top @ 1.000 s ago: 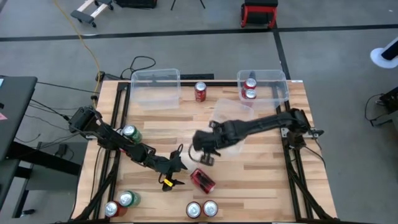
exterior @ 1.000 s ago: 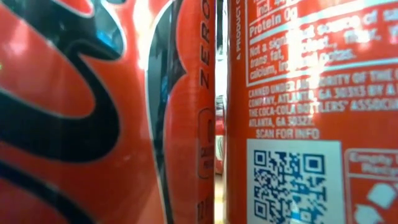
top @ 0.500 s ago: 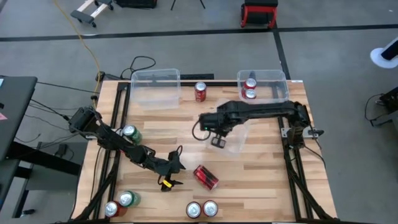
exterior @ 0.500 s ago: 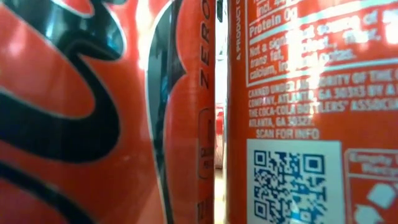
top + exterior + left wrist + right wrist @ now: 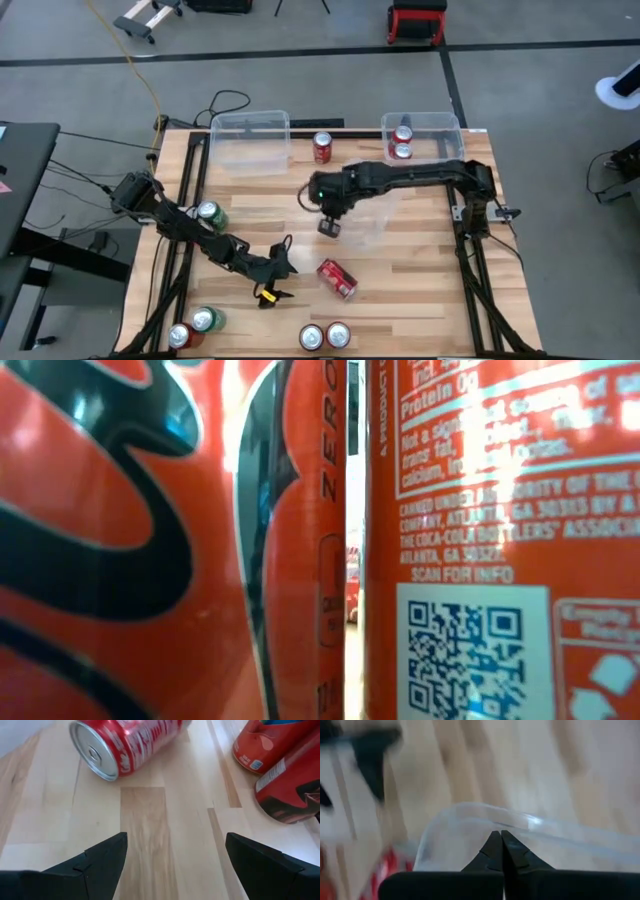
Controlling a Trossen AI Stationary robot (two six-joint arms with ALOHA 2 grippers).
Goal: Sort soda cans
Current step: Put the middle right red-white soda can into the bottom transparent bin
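Two arms share the job, and you can read their roles from where they sit. Your right pincer (image 5: 328, 226) hangs over the middle of the tabletop (image 5: 420, 290), its fingers pinched shut on the rim of a clear bin (image 5: 372, 215); the right wrist view shows the fingertips meeting on that clear edge, which suggests you are carrying the bin toward the loose cans. Your left pincer (image 5: 268, 290) rests low near the front edge, left of centre, spread wide and empty, lined up on a red can lying on its side (image 5: 337, 279), probably the next pick. Nearby, two upright red cans (image 5: 324, 337) stand at the front edge, a green and a red one (image 5: 193, 327) at the front left corner, and another green can (image 5: 209, 213) by the left edge. Far side: one red can (image 5: 322, 147) stands between two bins, and two more (image 5: 402, 142) already sit in the far right bin (image 5: 445, 138). All are small cylinders with silver tops.
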